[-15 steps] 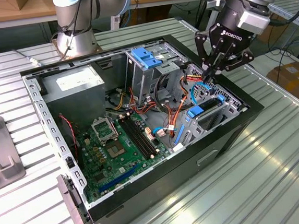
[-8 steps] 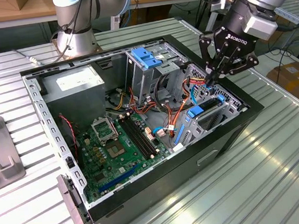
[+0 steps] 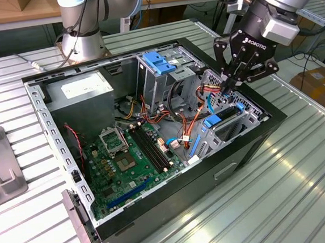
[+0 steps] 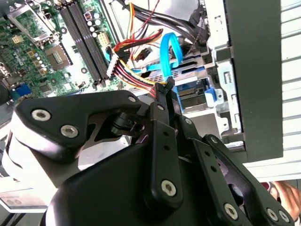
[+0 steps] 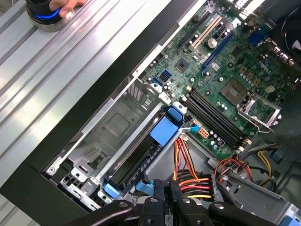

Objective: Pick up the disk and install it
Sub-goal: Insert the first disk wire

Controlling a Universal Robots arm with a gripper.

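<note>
Nearest of all, the black gripper point(image 4: 165, 87) hangs low over the open computer case point(image 3: 255, 142), its jaws drawn together on the bundle of coloured power wires point(image 5: 193, 186).

The disk point(image 5: 141, 157) sits in the drive cage at the case's front corner, a slim dark slab in a bright blue carrier, lying slanted in its bay beside the bare metal bay plate point(image 5: 115, 125). From the exterior view it shows as blue tabs and a dark edge in the cage point(image 3: 222, 118), just below the gripper point(image 3: 231, 81). It looks seated, or close to it, though I can't tell whether it has latched home.

As a thing to handle, I'd judge it stiff and fairly dense for its size, the metal body smooth and a little slippery, the plastic frame springy at its tabs. It wants no knocks. The sound hold would be across the long edges of the carrier, or on the broad blue tab point(image 5: 164, 131) at its end, not on the flat face.

Around it, a blue data cable point(image 4: 170, 54) loops near the cage, and the green motherboard point(image 3: 129, 158) lies across the case floor. The case rests on a ribbed metal table point(image 3: 272, 203).
</note>
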